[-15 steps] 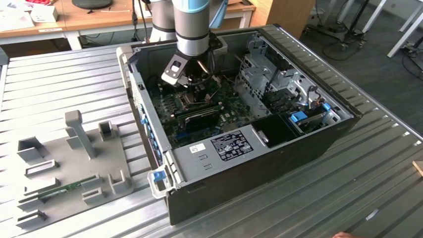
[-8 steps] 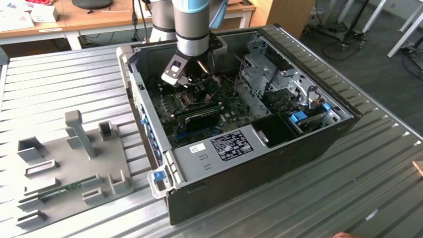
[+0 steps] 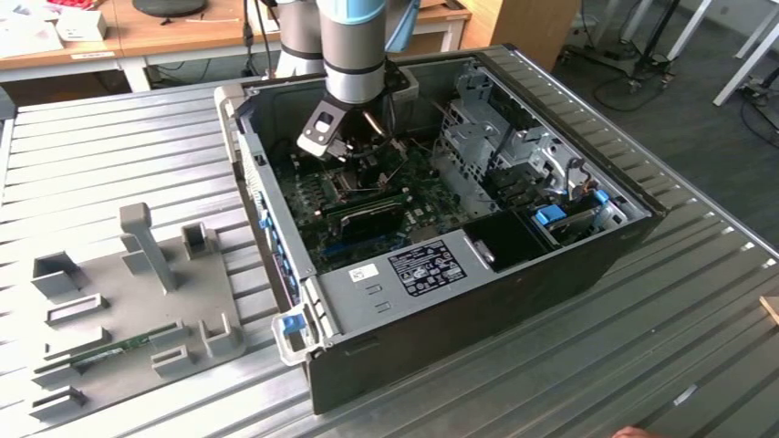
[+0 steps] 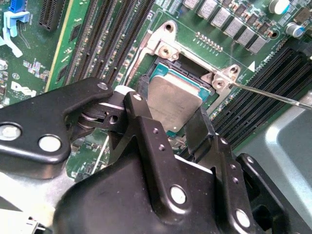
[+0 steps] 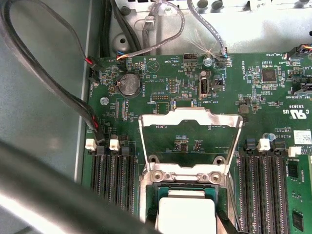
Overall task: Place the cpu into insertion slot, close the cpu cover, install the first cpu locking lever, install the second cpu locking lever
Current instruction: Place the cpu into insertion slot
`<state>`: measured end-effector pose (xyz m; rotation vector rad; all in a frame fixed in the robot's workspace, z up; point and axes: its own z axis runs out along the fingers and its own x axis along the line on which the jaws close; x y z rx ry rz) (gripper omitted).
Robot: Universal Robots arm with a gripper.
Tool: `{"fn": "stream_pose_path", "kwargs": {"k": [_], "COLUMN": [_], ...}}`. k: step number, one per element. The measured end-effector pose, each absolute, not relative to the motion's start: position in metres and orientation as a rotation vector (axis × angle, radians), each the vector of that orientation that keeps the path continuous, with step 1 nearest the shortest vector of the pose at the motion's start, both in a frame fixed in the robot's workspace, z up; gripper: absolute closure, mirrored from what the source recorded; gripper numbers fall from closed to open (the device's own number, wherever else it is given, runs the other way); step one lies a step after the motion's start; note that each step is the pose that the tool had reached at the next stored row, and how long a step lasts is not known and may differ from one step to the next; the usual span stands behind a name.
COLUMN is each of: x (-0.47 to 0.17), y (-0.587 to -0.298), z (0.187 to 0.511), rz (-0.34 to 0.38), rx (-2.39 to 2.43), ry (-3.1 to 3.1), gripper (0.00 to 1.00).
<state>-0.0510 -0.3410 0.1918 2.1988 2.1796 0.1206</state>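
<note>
Black metal gripper (image 4: 171,122) you drive: fingers (image 4: 141,131) clamped on opposite edges of small flat square grey-topped cpu (image 4: 174,97). You have cpu right over square silver-rimmed insertion slot (image 4: 155,46) on green motherboard (image 5: 253,97). Thin silvery frame cpu cover (image 5: 190,113) stands hinged open. Long black memory slots (image 4: 102,34) flank slot. Arm reaches into open dark computer case (image 3: 487,310) on ribbed metal table (image 3: 109,146).

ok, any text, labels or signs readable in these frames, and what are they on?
Nothing I can quote reliably.
Black label and white sticker, exterior view: print too small to read.
Motherboard silkscreen, first wrist view: white lettering, tiny and inverted, not legible.
White triangle mark beside the insertion slot, second wrist view: a sign, no words.
cpu top: no marking visible.
</note>
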Motion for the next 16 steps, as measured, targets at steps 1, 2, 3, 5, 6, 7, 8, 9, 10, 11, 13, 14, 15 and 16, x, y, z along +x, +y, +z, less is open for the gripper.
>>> {"fn": "stream_pose_path", "kwargs": {"k": [1, 2, 3, 5, 6, 7, 8, 9, 10, 11, 13, 14, 15, 16], "x": [-0.051, -0.051, -0.051, -0.051, -0.051, -0.0511, -0.0511, -0.0511, -0.0511, -0.0511, -0.051, -0.051, -0.051, -0.051], "y": [-0.341, -0.341, -0.341, -0.341, -0.341, -0.341, -0.341, -0.341, -0.341, -0.341, -0.341, -0.341, -0.341, -0.341], "z": [0.1917, 0.1917, 0.1917, 0.1915, 0.1913, 0.1911, 0.1908, 0.1906, 0.1906, 0.1905, 0.1904, 0.1904, 0.1904, 0.1904], "rz": [0.121, 0.121, 0.121, 0.121, 0.121, 0.121, 0.12, 0.12, 0.12, 0.121, 0.121, 0.121, 0.121, 0.121], "rx": [2.199, 2.199, 2.199, 2.199, 2.199, 2.199, 2.199, 2.199, 2.199, 2.199, 2.199, 2.199, 2.199, 2.199], "ry": [2.18, 2.18, 2.18, 2.18, 2.18, 2.18, 2.18, 2.18, 2.18, 2.18, 2.18, 2.18, 2.18, 2.18], "gripper": [0.46, 0.46, 0.46, 0.46, 0.46, 0.46, 0.46, 0.46, 0.46, 0.46, 0.46, 0.46, 0.46, 0.46]}}
